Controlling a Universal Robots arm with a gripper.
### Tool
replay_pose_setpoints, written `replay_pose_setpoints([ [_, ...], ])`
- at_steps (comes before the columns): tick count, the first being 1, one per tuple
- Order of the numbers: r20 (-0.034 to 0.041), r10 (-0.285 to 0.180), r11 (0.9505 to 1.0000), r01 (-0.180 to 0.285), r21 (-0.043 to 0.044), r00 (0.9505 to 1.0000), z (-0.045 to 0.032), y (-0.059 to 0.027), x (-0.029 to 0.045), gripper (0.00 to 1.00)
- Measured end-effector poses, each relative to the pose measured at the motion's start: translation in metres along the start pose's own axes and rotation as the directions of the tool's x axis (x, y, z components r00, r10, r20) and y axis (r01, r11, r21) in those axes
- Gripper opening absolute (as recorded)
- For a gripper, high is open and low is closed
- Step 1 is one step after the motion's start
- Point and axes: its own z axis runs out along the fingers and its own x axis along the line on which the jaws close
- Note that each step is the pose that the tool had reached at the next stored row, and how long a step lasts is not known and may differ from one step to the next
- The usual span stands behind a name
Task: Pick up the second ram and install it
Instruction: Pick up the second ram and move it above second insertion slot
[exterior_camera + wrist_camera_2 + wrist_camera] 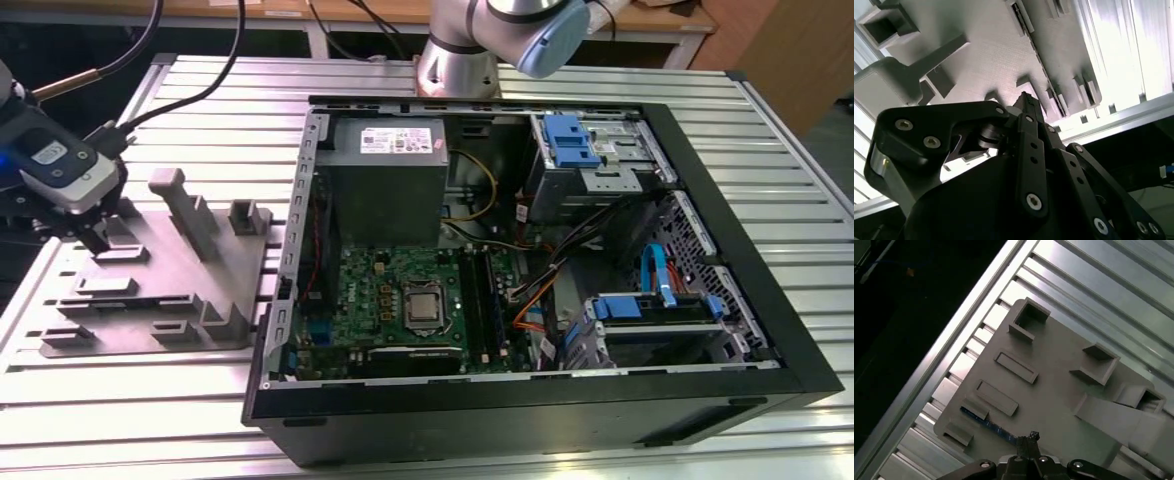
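Work site: outside the PC case (534, 400), at the grey fixture plate (158, 318) lying just beside the case on the exterior view's left, on the slatted alu table (134, 410). Above the plate, near the edge farthest from the case: the gripper (96, 243), well clear of the case opening.

Fingertips (1033, 437) drawn tight together in the first wrist view, no real gap. Shut on nothing, the stick still lying on the plate below the tips.

Location of the second ram (988, 423): thin blue strip running inward across the plate from that same far edge, between two small grey clips, one end running right under the tips. Low against the plate, not lifted, so well apart from the case.

Progress, as a judgement:
- Approach begun, grasp not yet made.
- Lift off the plate not yet done.
- Carry across to the case not yet done.
- Seating on the motherboard (367, 290), inside the case next to the grey PSU box (387, 165), not yet done.

Early stage overall, w/ the bulk of the job left.
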Motion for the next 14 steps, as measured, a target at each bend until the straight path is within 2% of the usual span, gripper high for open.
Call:
replay_pose_setpoints([
  [4,-0.0021,-0.047,0.9989,0.047,-0.0012,0.9989,0.0013,-0.0001,0.0000,0.10],
  [7,-0.0043,-0.101,0.9949,0.101,-0.0025,0.9949,0.0026,-0.0002,0.0000,0.10],
  [10,-0.0066,-0.154,0.9881,0.154,-0.0041,0.9880,0.0039,-0.0002,0.0000,0.10],
  [14,-0.0094,-0.225,0.9744,0.225,-0.0063,0.9744,0.0056,-0.0003,0.0001,0.10],
])
